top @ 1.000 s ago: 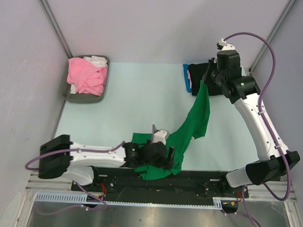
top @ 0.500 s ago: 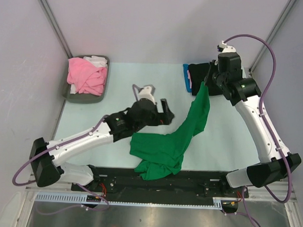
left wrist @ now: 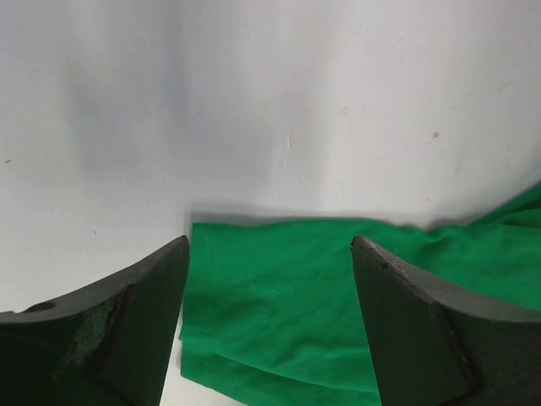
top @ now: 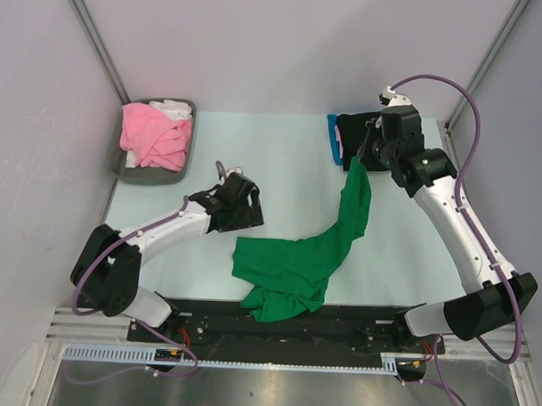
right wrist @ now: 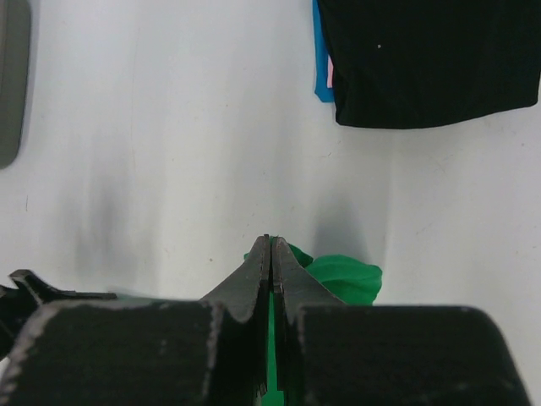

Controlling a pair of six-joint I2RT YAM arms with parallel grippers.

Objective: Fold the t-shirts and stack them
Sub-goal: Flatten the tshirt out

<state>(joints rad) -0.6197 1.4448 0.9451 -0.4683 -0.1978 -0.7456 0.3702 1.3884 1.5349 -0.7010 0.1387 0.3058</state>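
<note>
The bright green t-shirt point(top: 291, 266) lies partly crumpled near the table's front edge. One end of it is lifted toward the back right. My right gripper point(top: 360, 158) is shut on that raised end, and green cloth point(right wrist: 342, 279) hangs under its closed fingertips point(right wrist: 270, 243). My left gripper point(top: 246, 216) stands open just behind the shirt's flat upper-left corner point(left wrist: 279, 288), holding nothing. A folded black t-shirt point(top: 355, 133) rests on a blue one point(top: 332, 139) at the back right. Pink point(top: 151, 136) and white point(top: 174, 109) t-shirts sit in the tray.
A dark grey tray point(top: 134, 173) stands at the back left against the wall. Grey walls close in the left, back and right sides. The black rail point(top: 276, 326) with the arm bases runs along the near edge.
My left arm swung up from the near edge over the green t-shirt, then back and to the left, ending just behind its upper-left corner. The right gripper sank slightly, still holding the cloth.
</note>
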